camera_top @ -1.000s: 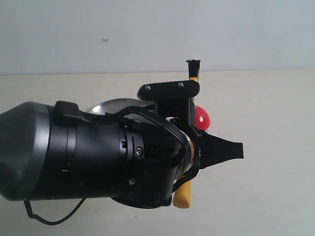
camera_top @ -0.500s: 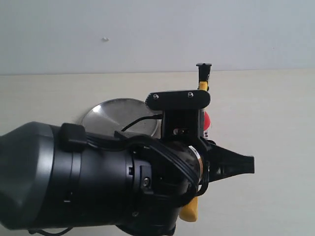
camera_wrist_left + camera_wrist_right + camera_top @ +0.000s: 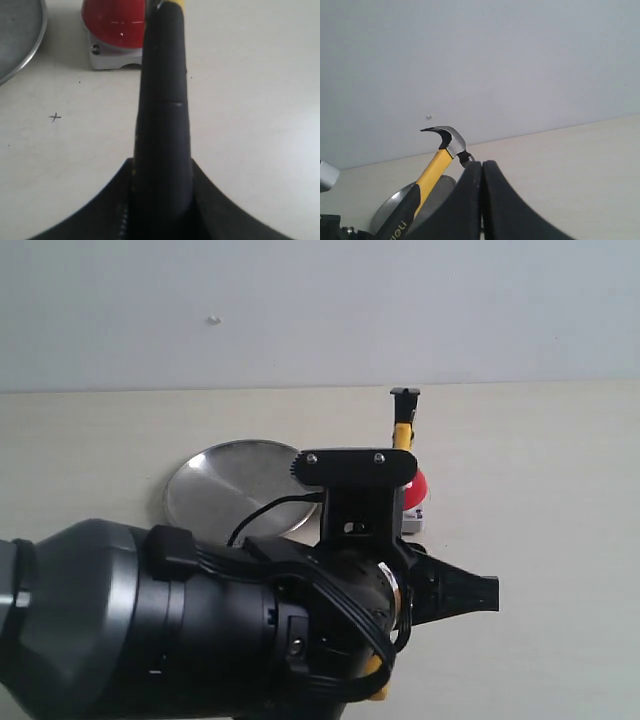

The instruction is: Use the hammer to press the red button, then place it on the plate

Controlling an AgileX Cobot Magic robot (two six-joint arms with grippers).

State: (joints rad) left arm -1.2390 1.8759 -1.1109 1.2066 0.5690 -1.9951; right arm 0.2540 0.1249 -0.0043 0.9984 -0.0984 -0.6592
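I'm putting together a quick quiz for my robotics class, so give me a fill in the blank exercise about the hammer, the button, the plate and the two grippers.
1. The left gripper grips the hammer by its ___.
2. The button has a dome coloured ___.
3. The right gripper has its jaws ___.
4. The plate is ___ in shape.

Missing words: handle, red, shut, round.

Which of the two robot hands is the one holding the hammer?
The left hand: its fingers are clamped on either side of the hammer, around the black handle. The right hand is shut with nothing between its fingers.
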